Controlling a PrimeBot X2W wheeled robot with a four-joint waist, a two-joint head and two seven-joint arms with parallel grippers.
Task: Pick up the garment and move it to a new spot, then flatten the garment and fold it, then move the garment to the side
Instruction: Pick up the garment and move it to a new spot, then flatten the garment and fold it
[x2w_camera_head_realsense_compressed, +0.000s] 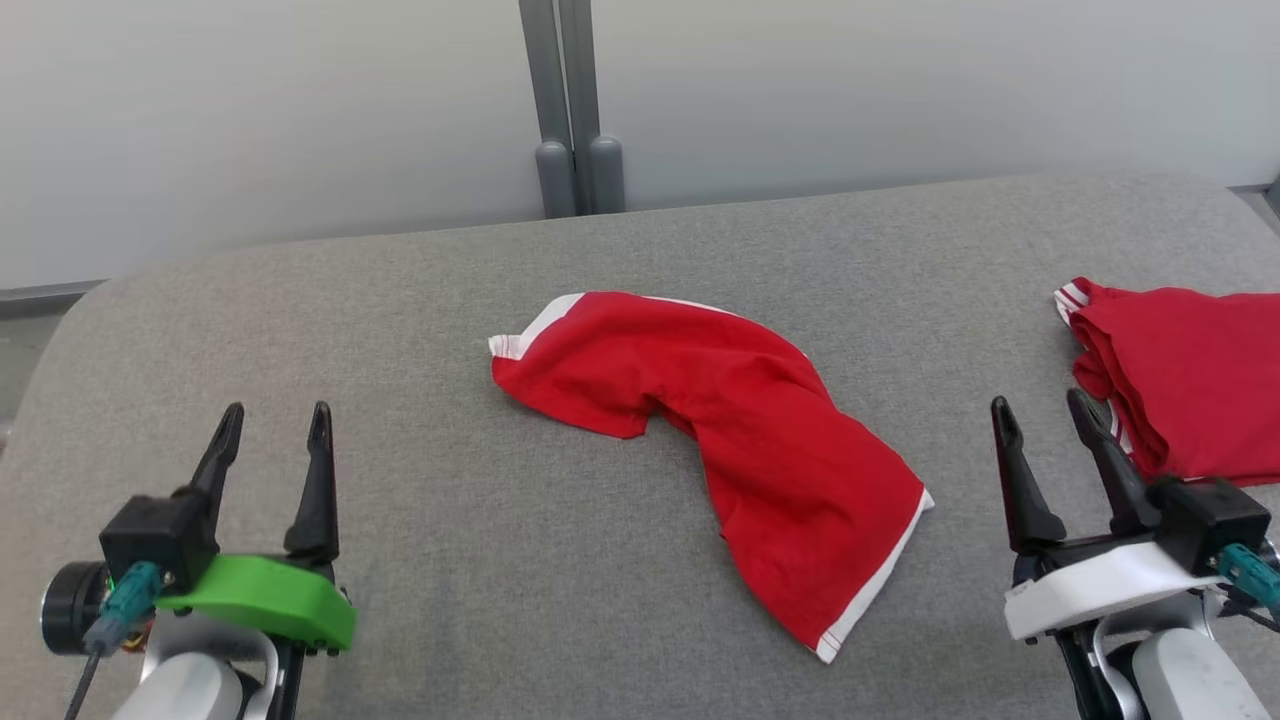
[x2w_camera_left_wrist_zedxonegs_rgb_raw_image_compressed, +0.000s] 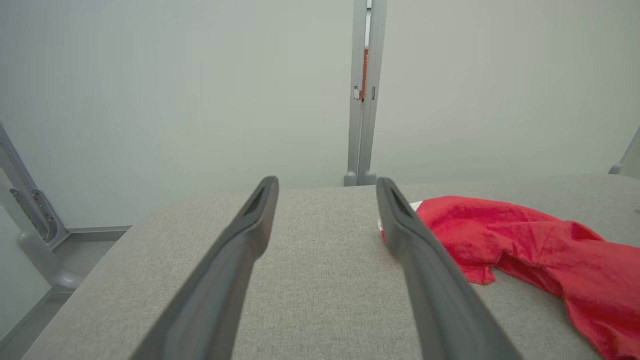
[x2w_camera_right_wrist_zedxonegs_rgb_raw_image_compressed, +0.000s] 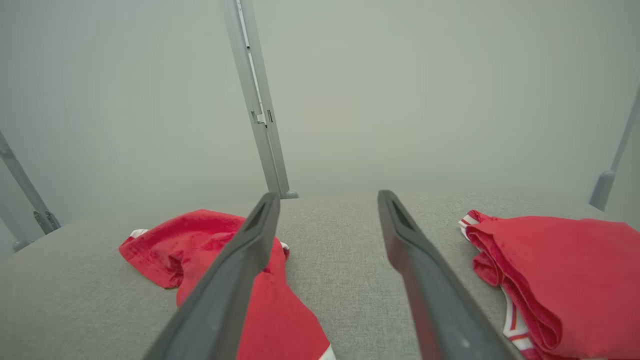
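Note:
A red garment with white trim lies crumpled and bent in the middle of the grey padded table. It also appears at the right of the left wrist view as the garment, and at the lower left of the right wrist view as the garment. My left gripper hovers open near the table's front left, well clear of the cloth. My right gripper stands open at the front right, between the garment and a folded red pile. Nothing sits between either pair of fingers.
A folded stack of red clothes with white trim rests at the table's right edge, close to my right gripper's fingers. A pale wall with a grey upright post runs behind the table. The table's left corner is rounded.

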